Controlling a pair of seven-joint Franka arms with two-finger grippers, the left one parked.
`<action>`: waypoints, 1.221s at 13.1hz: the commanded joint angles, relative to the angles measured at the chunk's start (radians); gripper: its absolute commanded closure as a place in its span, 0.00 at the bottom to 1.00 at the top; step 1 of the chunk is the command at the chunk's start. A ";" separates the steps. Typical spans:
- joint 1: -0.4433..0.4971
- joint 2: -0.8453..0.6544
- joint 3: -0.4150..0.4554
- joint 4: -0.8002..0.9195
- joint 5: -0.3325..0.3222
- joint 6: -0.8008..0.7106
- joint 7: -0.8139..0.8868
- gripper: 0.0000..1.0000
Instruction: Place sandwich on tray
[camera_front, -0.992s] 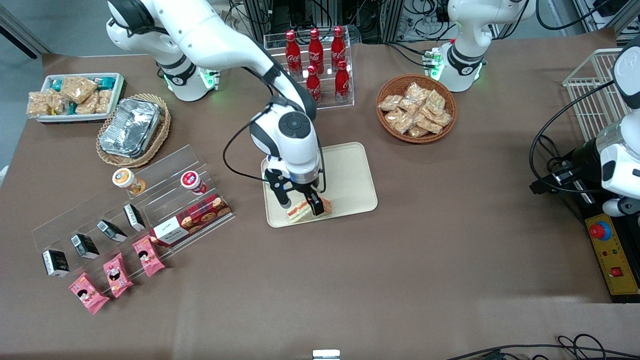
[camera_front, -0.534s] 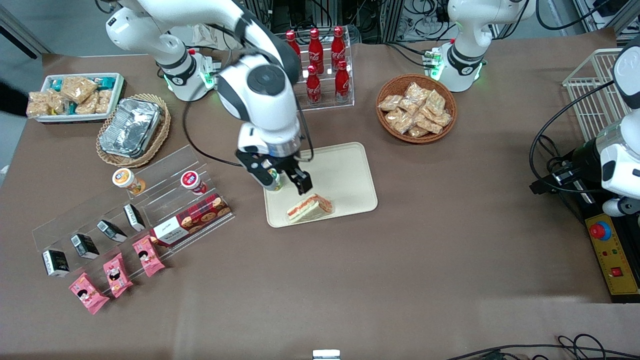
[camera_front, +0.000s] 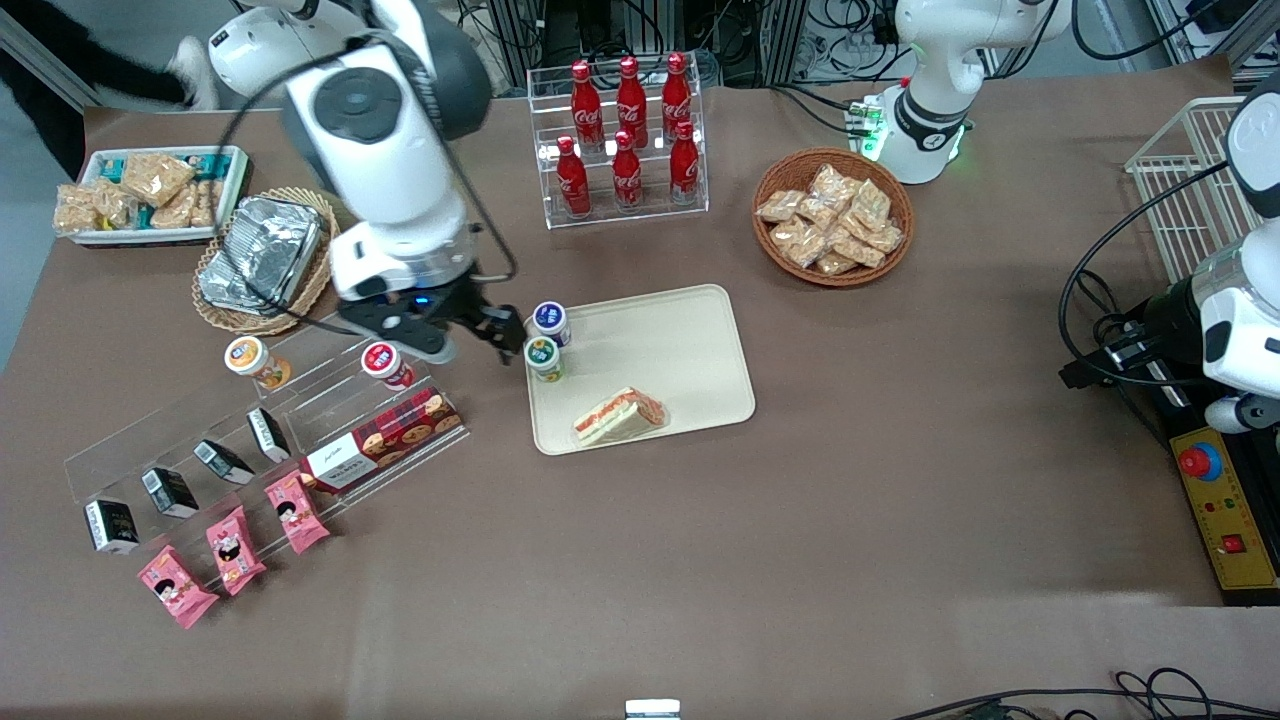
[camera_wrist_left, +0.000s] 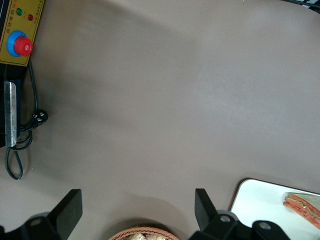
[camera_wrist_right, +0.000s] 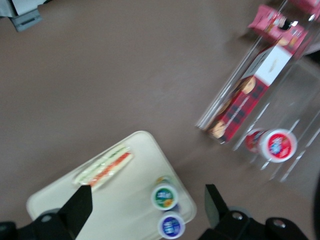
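The sandwich (camera_front: 620, 416), a wrapped wedge with red-orange and green filling along its edge, lies flat on the cream tray (camera_front: 670, 340), at the tray's edge nearer the front camera. My gripper (camera_front: 470, 335) hangs open and empty high above the table. It is off the tray, toward the working arm's end, well apart from the sandwich. In the right wrist view the sandwich (camera_wrist_right: 104, 167) and tray (camera_wrist_right: 125, 210) lie far below my open gripper (camera_wrist_right: 147, 200). The left wrist view catches the sandwich (camera_wrist_left: 302, 205) on the tray's corner (camera_wrist_left: 260, 200).
Two small cups, blue-lidded (camera_front: 549, 318) and green-lidded (camera_front: 543, 355), stand on the tray's edge nearest my gripper. An acrylic stand (camera_front: 330, 400) holds cups, a red biscuit box (camera_front: 385, 440) and cartons. A cola rack (camera_front: 625, 135), a snack basket (camera_front: 832, 215) and a foil-container basket (camera_front: 262, 255) lie farther back.
My gripper stayed open, rose, and swung away from the tray toward the working arm's end. The sandwich stays on the tray where it was.
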 joint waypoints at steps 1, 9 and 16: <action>-0.100 -0.094 0.011 -0.079 0.016 -0.046 -0.233 0.00; -0.452 -0.214 0.023 -0.046 0.011 -0.186 -0.711 0.00; -0.632 -0.199 0.118 0.048 0.017 -0.232 -0.823 0.00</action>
